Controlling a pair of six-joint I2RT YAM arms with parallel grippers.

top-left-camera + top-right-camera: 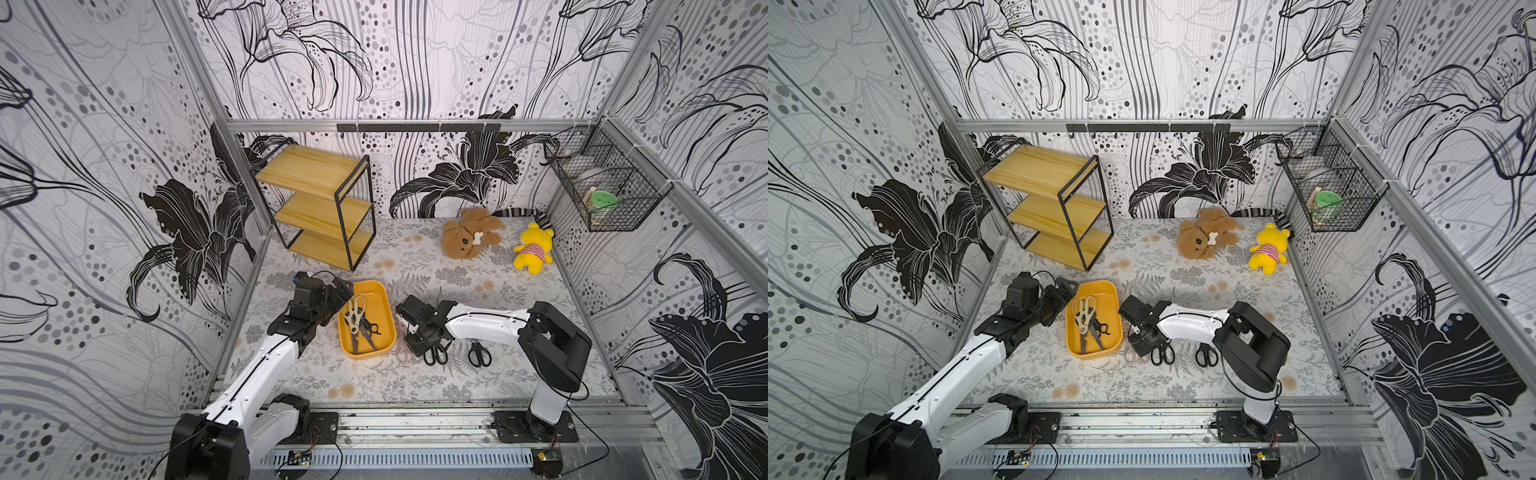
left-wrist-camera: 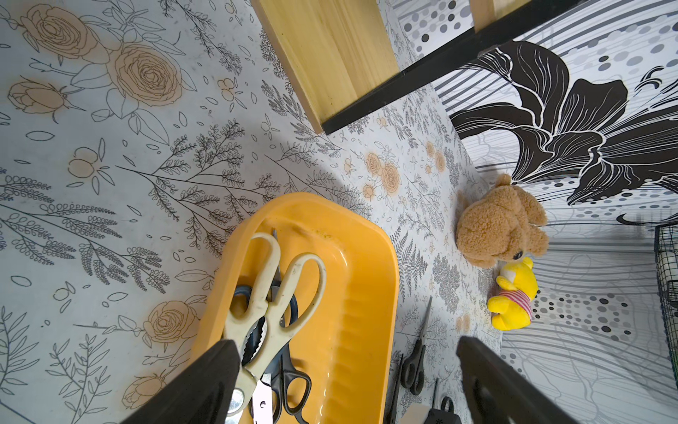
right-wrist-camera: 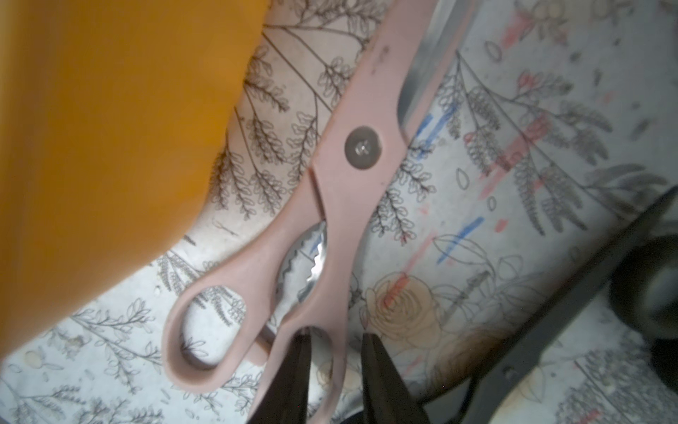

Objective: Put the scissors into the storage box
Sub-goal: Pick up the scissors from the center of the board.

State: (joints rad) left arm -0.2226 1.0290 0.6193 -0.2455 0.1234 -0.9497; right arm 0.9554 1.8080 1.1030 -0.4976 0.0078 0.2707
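The pale pink scissors (image 3: 361,147) lie flat on the table (image 3: 513,257), just beside the storage box (image 3: 110,147) and outside it. Your right gripper (image 3: 337,336) straddles one handle loop, jaws narrow but not yet clamped. Your left gripper (image 2: 348,367) hangs over the box, jaws spread wide.

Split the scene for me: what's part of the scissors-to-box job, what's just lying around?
Job: storage box; cream shears and small black scissors already in it; pink scissors on the table beside it; black pair; second black pair, both on the table.
Lying about: wooden shelf; brown teddy; yellow plush; wire basket on the wall.
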